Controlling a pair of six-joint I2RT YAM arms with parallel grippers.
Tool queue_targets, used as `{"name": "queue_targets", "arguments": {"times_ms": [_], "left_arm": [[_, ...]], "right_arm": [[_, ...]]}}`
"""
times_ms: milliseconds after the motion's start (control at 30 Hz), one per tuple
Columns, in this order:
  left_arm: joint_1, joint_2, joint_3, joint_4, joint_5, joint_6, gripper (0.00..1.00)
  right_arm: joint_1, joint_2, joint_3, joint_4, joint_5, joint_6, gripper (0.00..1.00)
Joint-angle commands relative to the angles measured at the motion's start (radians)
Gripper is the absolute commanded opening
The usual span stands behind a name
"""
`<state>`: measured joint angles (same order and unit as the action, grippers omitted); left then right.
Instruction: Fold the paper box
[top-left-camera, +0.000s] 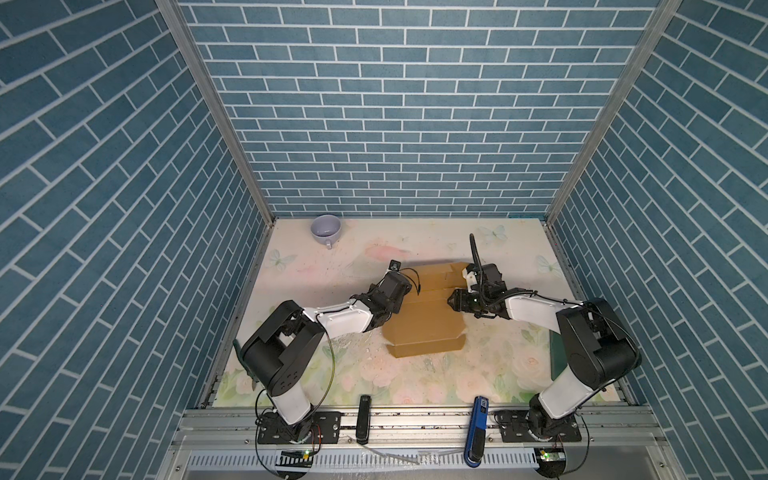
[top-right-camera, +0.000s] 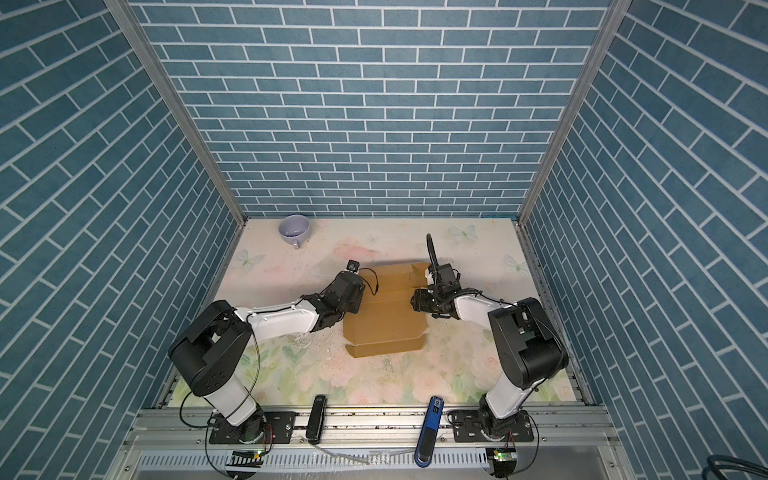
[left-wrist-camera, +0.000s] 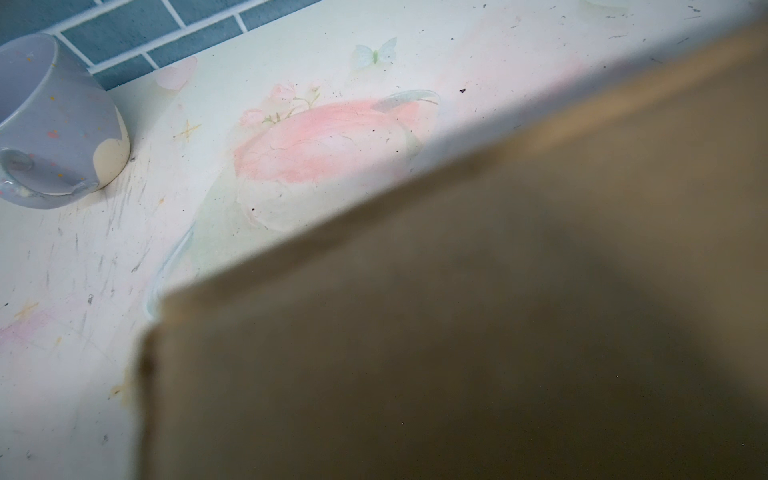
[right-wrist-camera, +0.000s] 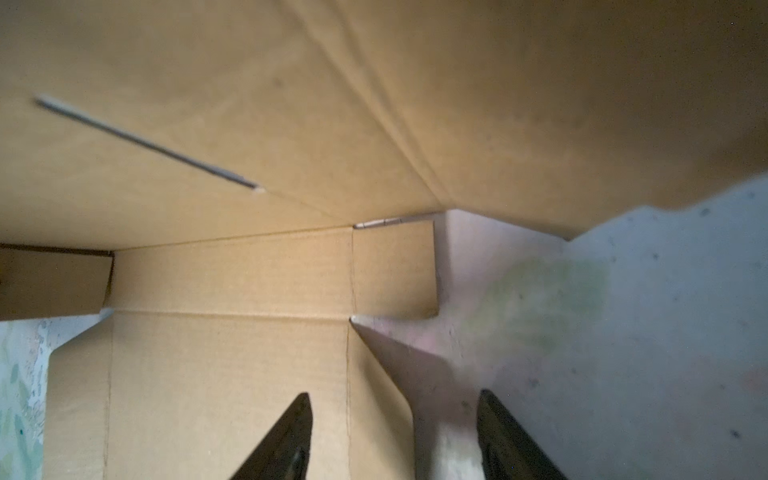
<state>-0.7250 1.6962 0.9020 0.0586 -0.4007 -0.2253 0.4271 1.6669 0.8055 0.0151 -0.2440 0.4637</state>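
The tan paper box (top-left-camera: 424, 328) (top-right-camera: 382, 328) lies mid-table, partly folded, with its far panel tilted up. My left gripper (top-left-camera: 410, 289) (top-right-camera: 366, 291) is at the box's left edge by that raised panel. In the left wrist view blurred cardboard (left-wrist-camera: 498, 311) covers the jaws, so their state is hidden. My right gripper (top-left-camera: 449, 300) (top-right-camera: 412, 300) is at the box's right edge. In the right wrist view it stands open (right-wrist-camera: 395, 415), with one finger over the box's floor panel (right-wrist-camera: 228, 374) and the other over the table. The edge of a side flap (right-wrist-camera: 382, 395) lies between the fingers, not pinched.
A lilac mug (top-left-camera: 326, 230) (top-right-camera: 294, 228) (left-wrist-camera: 54, 120) stands upright at the table's far left corner. A black tool (top-left-camera: 364, 419) and a blue one (top-left-camera: 478, 428) rest on the front rail. Brick-patterned walls enclose three sides. The floral table (top-left-camera: 374, 257) shows around the box.
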Motion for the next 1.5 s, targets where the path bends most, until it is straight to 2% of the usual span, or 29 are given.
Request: {"name": "queue_targets", "arguments": {"times_ms": [0,333,800,1033,1200,1367,1467], "left_arm": [[0.003,0.003,0.014,-0.035,0.010,0.003,0.15],[0.004,0.024,0.035,-0.051,0.013,0.001,0.15],[0.004,0.053,0.027,-0.027,0.031,-0.026,0.15],[0.004,0.061,0.025,-0.016,0.040,-0.038,0.15],[0.004,0.060,0.028,-0.033,0.026,-0.048,0.14],[0.004,0.048,0.032,-0.055,0.020,-0.059,0.14],[0.004,0.040,0.036,-0.070,0.023,-0.076,0.14]], "right_arm": [[-0.001,0.035,0.040,0.079,-0.018,-0.010,0.63],[-0.001,0.085,0.039,0.169,-0.036,0.004,0.64],[0.002,-0.019,-0.014,0.270,-0.148,-0.005,0.60],[0.013,-0.007,-0.010,0.268,-0.165,0.000,0.59],[0.015,-0.051,-0.047,0.243,-0.105,-0.005,0.58],[0.015,-0.108,-0.036,0.083,-0.014,-0.063,0.60],[0.015,-0.110,-0.041,0.057,0.035,-0.074,0.62]]}}
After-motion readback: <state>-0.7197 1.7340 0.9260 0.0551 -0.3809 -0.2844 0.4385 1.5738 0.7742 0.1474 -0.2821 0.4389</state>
